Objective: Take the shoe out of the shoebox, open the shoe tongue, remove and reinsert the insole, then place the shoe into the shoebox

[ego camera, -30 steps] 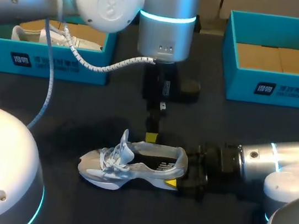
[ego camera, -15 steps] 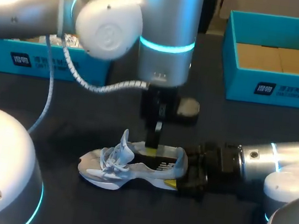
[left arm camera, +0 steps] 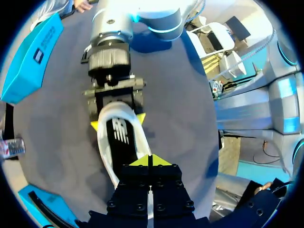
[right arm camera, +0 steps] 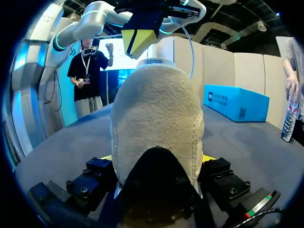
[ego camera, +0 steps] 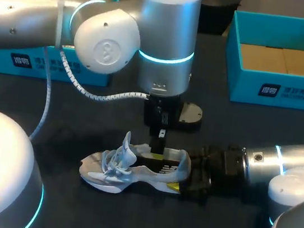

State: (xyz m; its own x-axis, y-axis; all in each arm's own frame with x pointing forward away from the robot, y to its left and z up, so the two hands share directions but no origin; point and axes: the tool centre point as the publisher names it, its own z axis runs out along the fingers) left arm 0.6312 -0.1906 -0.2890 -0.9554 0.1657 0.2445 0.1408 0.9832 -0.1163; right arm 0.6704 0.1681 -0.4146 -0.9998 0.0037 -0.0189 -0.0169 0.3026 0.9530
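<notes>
In the last second the left arm has lowered and moved toward the near edge of the table (ego camera: 98, 214). The left gripper (ego camera: 158, 144), which hung above the shoe (ego camera: 124, 169) before, now stands with its tips at the shoe's opening. In the left wrist view its two yellow tips are pressed together, with nothing visible between them. The shoe has not moved. It lies on its sole near the middle of the table, out of both boxes, and the right gripper (ego camera: 184, 176) is clamped on its heel from two sides. I judge that the insole step begins now: the heel is held steady and the left fingers enter to take the insole out.

Some things are hard to see. The left tips cover the front part of the opening, so I cannot tell if they touch the dark insole (left arm camera: 121, 135) or the tongue. The left arm hides most of the left shoebox (ego camera: 34, 63) and what is inside it. In the right wrist view the heel covers almost all of that gripper's yellow tips. The right shoebox (ego camera: 279, 92) shows only brown cardboard inside.
</notes>
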